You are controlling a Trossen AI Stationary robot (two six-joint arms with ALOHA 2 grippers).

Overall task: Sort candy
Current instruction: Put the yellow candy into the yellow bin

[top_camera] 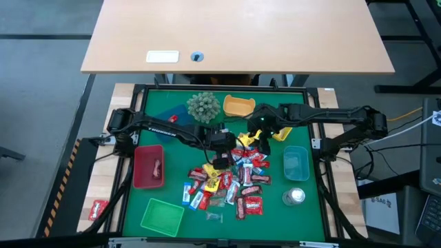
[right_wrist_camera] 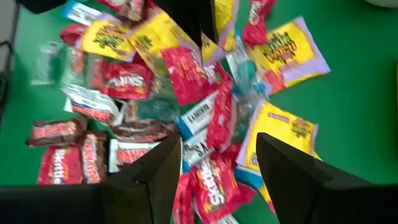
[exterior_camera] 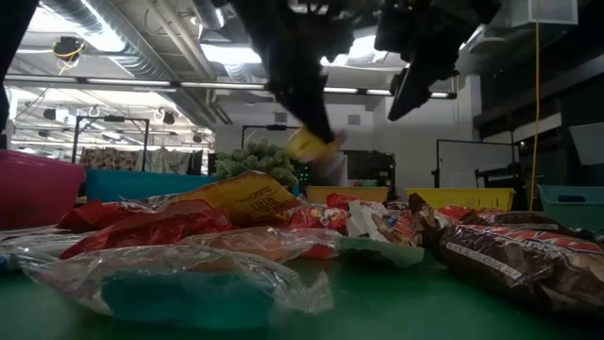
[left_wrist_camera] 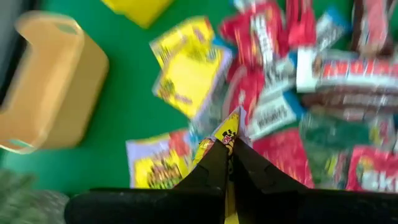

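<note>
Candy (top_camera: 231, 182) lies heaped at the centre of the green mat (top_camera: 275, 220), between the red tray (top_camera: 148, 166) and the blue tray (top_camera: 296, 163). I see the left gripper (left_wrist_camera: 227, 144) above the heap, jaws closed on a yellow packet (left_wrist_camera: 225, 127). The right gripper (right_wrist_camera: 217, 158) hovers beside it with jaws spread, holding nothing.

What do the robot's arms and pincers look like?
Both arms are dark, almost black, built from slim jointed segments. The left arm carries small white lettering along its side; the right arm shows a tiny green light near its wrist. Each pincer, the left pincer and the right pincer, has two flat, black, wedge-shaped fingers.
</note>
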